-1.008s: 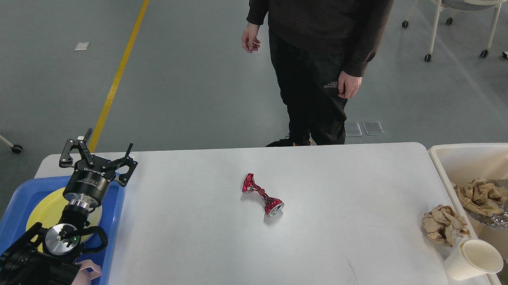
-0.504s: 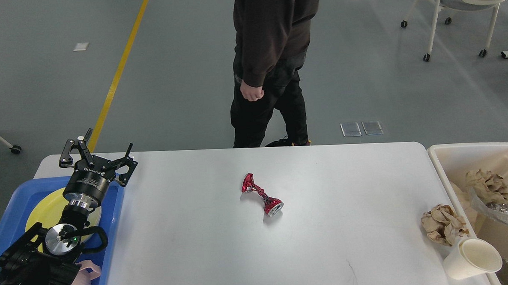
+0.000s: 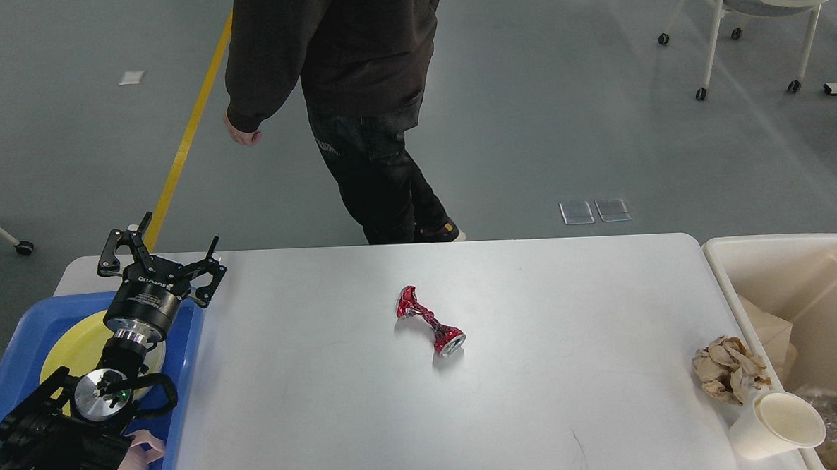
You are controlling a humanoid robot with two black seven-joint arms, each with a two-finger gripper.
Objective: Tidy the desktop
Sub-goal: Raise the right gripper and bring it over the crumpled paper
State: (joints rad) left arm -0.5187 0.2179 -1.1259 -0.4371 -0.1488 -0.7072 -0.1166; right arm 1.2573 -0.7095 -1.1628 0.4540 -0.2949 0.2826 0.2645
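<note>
Your left jaws (image 3: 161,255) stood open and empty over the blue tray (image 3: 187,358). The crushed red can (image 3: 431,321) lay well right of them on the counter (image 3: 313,409), long axis diagonal.

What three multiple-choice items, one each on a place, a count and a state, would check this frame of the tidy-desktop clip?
1. Where does the crushed red can lie?
A. Near the middle of the desktop
B. In the blue tray
C. In the cream bin

2. How many paper cups are on the desktop?
A. None
B. One
C. Three

3. How is the left hand?
A. Shut on the can
B. Open and empty, over the tray's far edge
C. Gripping the crumpled brown paper

Answers: 1 A, the can sits alone mid-table; 2 B, a single white cup lies tipped at the right edge; 3 B, its fingers are spread with nothing between them.
</note>
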